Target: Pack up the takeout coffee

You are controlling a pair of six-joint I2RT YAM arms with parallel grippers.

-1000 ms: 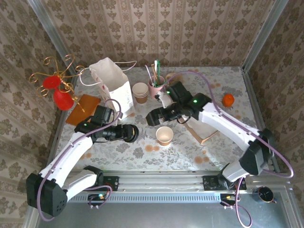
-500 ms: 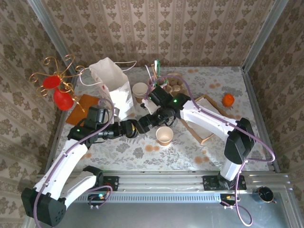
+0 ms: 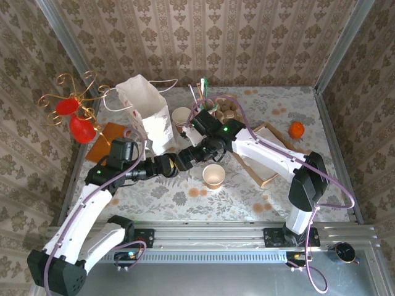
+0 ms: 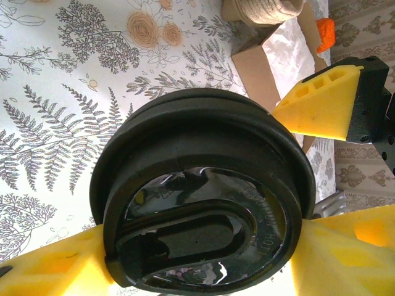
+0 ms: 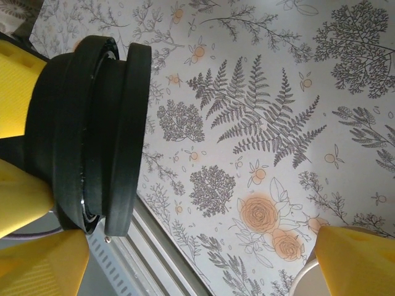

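Note:
My left gripper (image 3: 174, 165) is shut on two stacked round black plastic lids (image 4: 197, 203), whose rims sit between its yellow fingers (image 4: 55, 265). The lids have no cup under them. My right gripper (image 3: 188, 157) has come up against the lids from the right and stands open. In the right wrist view the lids are edge-on at the left, close to the right gripper's (image 5: 197, 262) left finger. A lidless beige cup (image 3: 213, 176) stands just right of both grippers. The takeout coffee itself is out of view.
A white paper bag (image 3: 148, 114) stands open behind the left arm. Stacked beige cups (image 3: 182, 118) and a pink straw holder (image 3: 202, 111) stand beside it. A cardboard tray (image 3: 265, 163) lies under the right arm. A gold stand with red ornaments (image 3: 74, 117) is far left.
My right arm has swung left and brought its open gripper up to the lids. My left gripper has risen a little, still holding the lids.

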